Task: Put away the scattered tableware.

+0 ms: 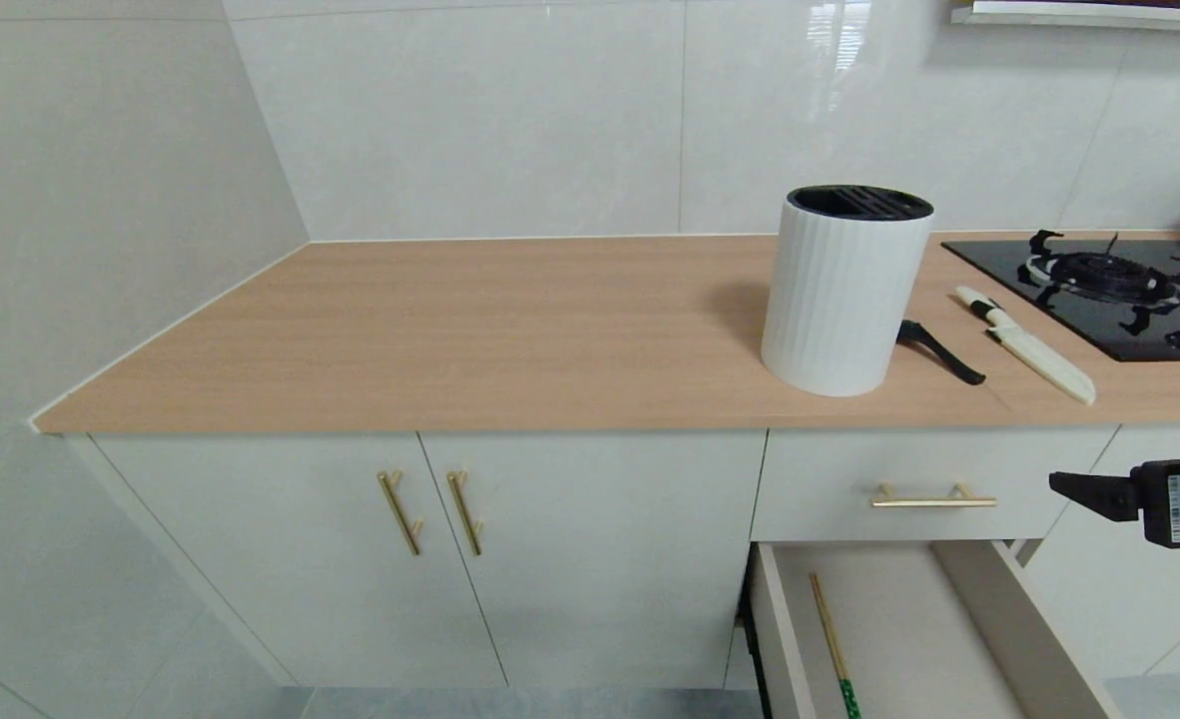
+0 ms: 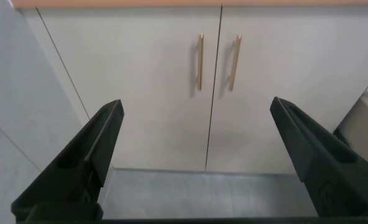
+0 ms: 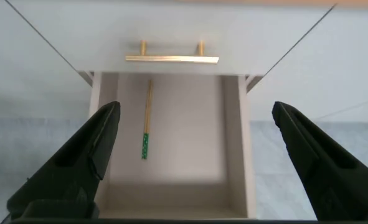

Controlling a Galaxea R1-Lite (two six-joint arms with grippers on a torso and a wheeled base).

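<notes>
While the chopsticks (image 3: 147, 118) are lying in the open drawer (image 3: 196, 146), the right gripper (image 3: 196, 107) is hanging wide open over it. The white knife (image 1: 1026, 348) is lying on the counter (image 1: 450, 330) beside the knife block (image 1: 845, 300). The left gripper (image 2: 196, 102) is gaping open too.

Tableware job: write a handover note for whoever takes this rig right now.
Left gripper: jaws open, empty, facing the cabinet doors.
Right gripper: jaws open, empty, over the open drawer.
Done: chopsticks lie in the drawer.
Left: white knife and black-handled utensil lie on the counter beside the white holder. Both probably go into it.
</notes>
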